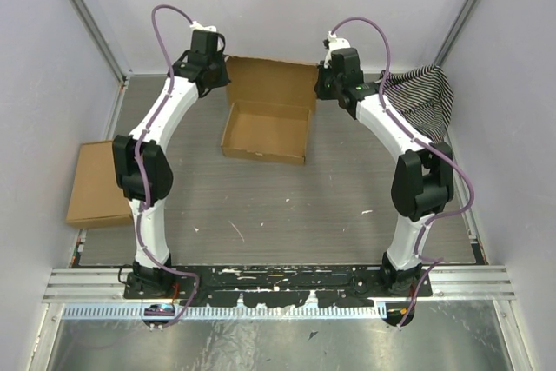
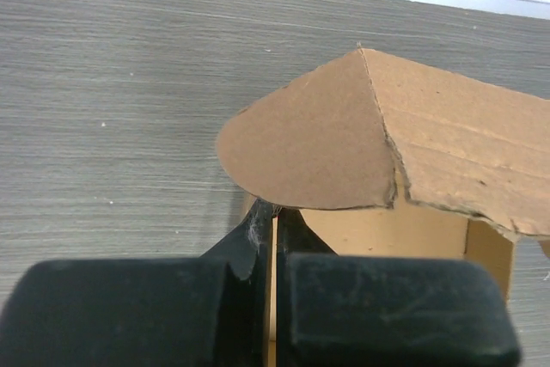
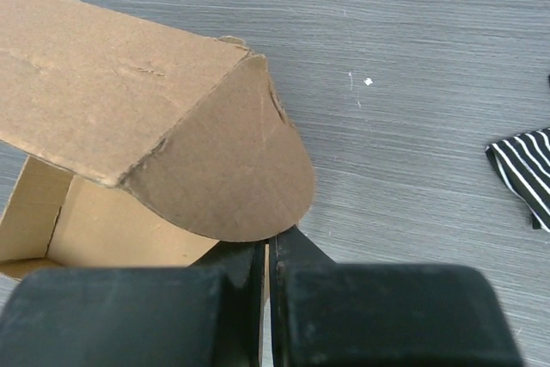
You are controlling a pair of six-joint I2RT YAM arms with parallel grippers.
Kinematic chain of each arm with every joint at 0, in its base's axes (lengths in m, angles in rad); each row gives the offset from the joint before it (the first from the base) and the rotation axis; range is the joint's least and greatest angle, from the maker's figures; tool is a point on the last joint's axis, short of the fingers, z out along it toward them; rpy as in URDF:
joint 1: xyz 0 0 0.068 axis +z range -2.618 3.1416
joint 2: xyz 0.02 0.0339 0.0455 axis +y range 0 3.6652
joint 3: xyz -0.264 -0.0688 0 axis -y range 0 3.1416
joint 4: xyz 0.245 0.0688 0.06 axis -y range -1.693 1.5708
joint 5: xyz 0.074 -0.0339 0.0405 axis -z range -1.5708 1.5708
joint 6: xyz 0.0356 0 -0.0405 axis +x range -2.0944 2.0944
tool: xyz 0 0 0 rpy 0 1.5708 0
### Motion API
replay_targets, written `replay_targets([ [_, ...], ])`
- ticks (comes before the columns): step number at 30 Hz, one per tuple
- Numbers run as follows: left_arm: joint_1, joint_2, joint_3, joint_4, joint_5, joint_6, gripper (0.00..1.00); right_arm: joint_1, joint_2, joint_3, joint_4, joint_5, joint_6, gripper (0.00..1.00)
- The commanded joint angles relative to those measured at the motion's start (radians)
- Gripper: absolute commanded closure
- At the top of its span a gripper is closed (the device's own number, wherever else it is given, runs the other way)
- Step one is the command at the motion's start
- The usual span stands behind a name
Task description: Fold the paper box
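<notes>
While both arms reach toward the far side of the table (image 1: 287, 206), the paper box (image 1: 265, 132) sits between them, its tray open upward and its lid panel raised along the far edge. The left gripper (image 2: 275, 223) is pinched onto a thin cardboard edge at the lid's left corner. The right gripper (image 3: 266, 251) is clamped likewise at the right corner. The left rounded tab (image 2: 301, 152) and the right rounded tab (image 3: 232, 169) overhang the fingertips and partly hide each pinch. A striped cloth (image 1: 421, 97) lies at far right, apart from the box. An oblong cardboard piece (image 1: 100, 184) lies at the table's left edge.
</notes>
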Motion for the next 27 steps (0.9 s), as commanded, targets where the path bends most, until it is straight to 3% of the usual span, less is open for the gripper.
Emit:
replay_targets([
  [1, 0.005, -0.077, -0.082, 0.091, 0.038, -0.021, 0.97, 0.003, 0.008, 0.061, 0.008, -0.020, 0.050, 0.98],
  [15, 0.004, -0.249, -0.409, 0.239, 0.115, -0.030, 1.00, 0.018, 0.033, 0.047, 0.083, 0.027, 0.152, 0.97],
  [27, -0.009, -0.334, -0.570, 0.259, 0.129, -0.052, 0.99, 0.143, -0.011, -0.084, 0.087, 0.159, 0.201, 0.97],
])
